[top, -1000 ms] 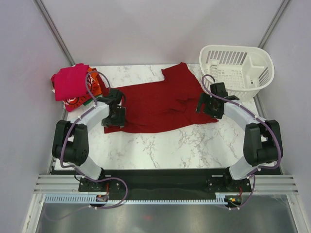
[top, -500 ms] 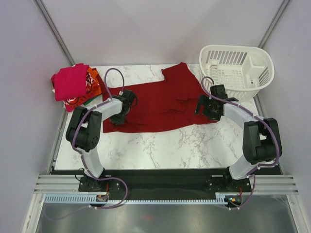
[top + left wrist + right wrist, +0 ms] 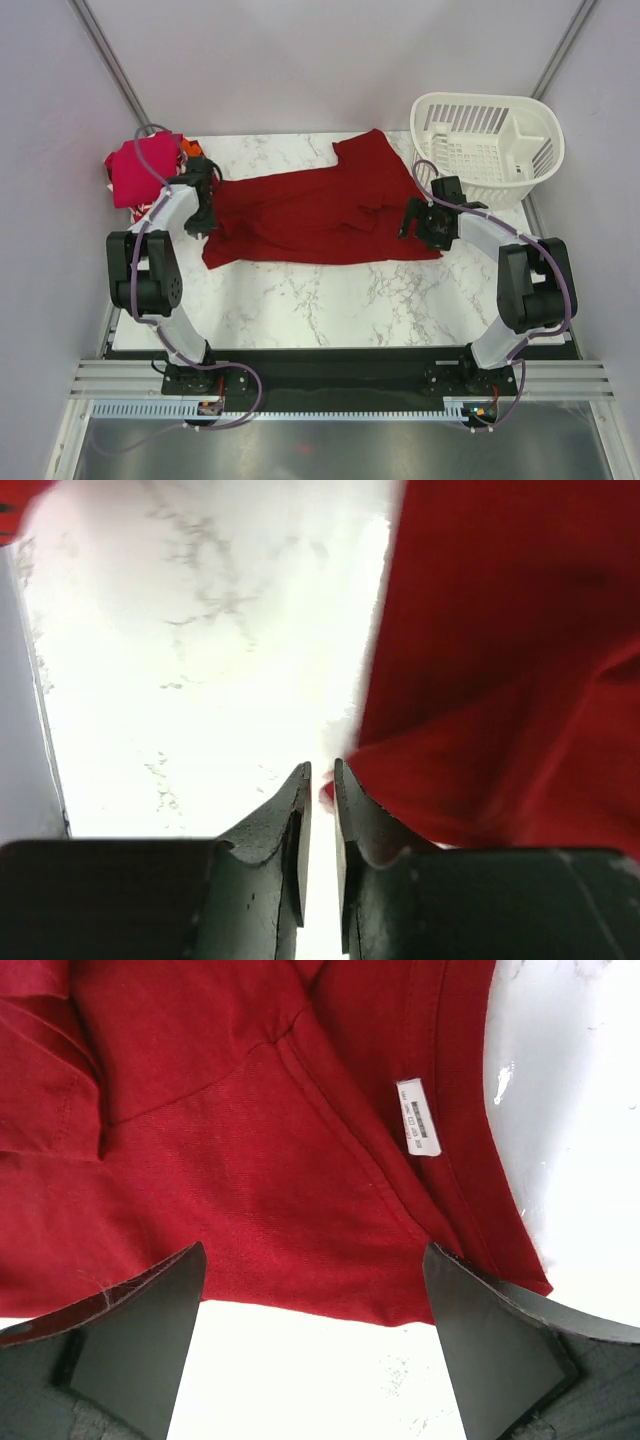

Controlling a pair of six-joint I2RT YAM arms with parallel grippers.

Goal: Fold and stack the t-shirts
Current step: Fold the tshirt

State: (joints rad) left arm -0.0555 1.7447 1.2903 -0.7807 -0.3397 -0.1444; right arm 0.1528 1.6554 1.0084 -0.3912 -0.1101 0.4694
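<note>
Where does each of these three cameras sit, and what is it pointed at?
Top external: high behind the bases, looking down on the table, left arm, right arm, dark red t-shirt, white basket.
Left wrist: on the left arm, looking past the left end effector at the t-shirt's edge and bare table.
Right wrist: on the right arm, looking past the open right end effector at the t-shirt's neck label.
Shared: every view shows the dark red t-shirt.

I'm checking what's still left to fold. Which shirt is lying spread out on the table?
The dark red t-shirt, spread across the middle of the table. The others sit bunched in a pile at the far left corner, magenta-pink on top.
</note>
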